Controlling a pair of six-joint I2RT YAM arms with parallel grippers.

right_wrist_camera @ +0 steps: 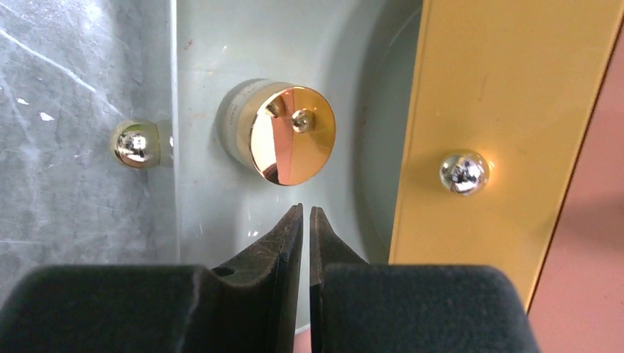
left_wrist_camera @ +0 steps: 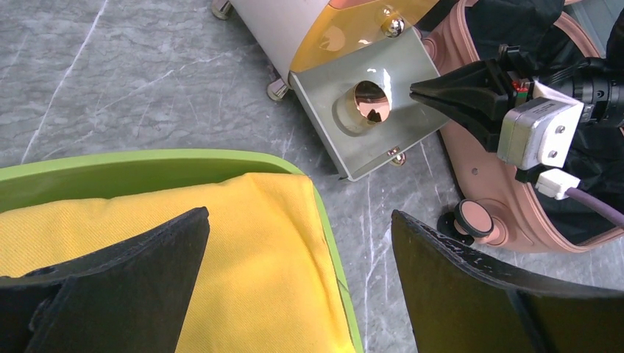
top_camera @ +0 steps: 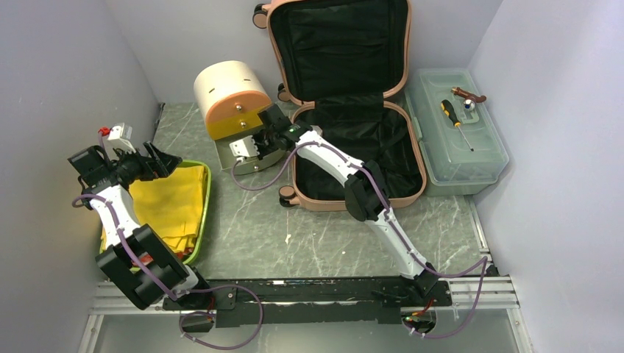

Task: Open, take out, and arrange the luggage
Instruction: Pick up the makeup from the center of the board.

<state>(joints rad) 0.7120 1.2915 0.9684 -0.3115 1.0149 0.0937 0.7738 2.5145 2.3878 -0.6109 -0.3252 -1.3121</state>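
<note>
The salmon-pink luggage (top_camera: 390, 147) lies open at the back centre of the table. Its lid (top_camera: 338, 44) stands against the wall and the black lining shows. Its shell and one wheel also show in the left wrist view (left_wrist_camera: 486, 184). My right gripper (top_camera: 256, 138) is shut and empty. It hovers over the open grey drawer (right_wrist_camera: 213, 44) of the cream half-round box (top_camera: 228, 92), just short of a gold-capped jar (right_wrist_camera: 287, 136). My left gripper (left_wrist_camera: 300, 215) is open and empty above a yellow cloth (left_wrist_camera: 243, 250) in a green tray (left_wrist_camera: 147, 165).
A translucent grey-green toolbox (top_camera: 456, 158) stands right of the luggage with a screwdriver (top_camera: 456, 123) on its lid. The green tray (top_camera: 204, 198) sits at the left. Grey walls close in on three sides.
</note>
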